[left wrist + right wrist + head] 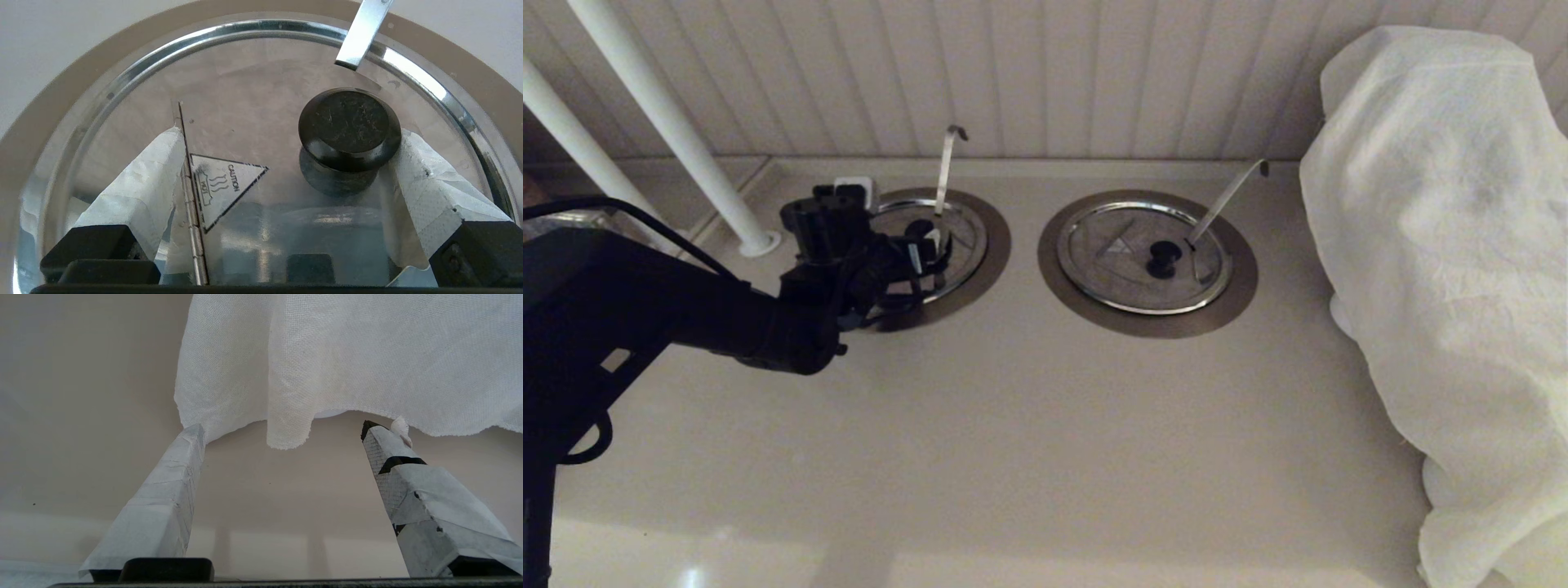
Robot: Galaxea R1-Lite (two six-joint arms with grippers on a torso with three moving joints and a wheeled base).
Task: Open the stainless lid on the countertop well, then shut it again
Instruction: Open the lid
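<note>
The stainless lid lies flat in the countertop well, whose bronze-grey ring shows at the counter's back left. Its near-upright ladle handle rises from the far rim. My left gripper hovers low over this lid, open. In the left wrist view the gripper straddles the black knob; one taped finger sits against the knob's side, the other stands far off by the hinge line and the caution triangle. My right gripper is open over bare counter, holding nothing.
The twin lid with its far-leaning ladle handle sits in its own ring to the right. A large white cloth drapes over something at the right edge. Two white poles slant at the back left. A panelled wall is behind.
</note>
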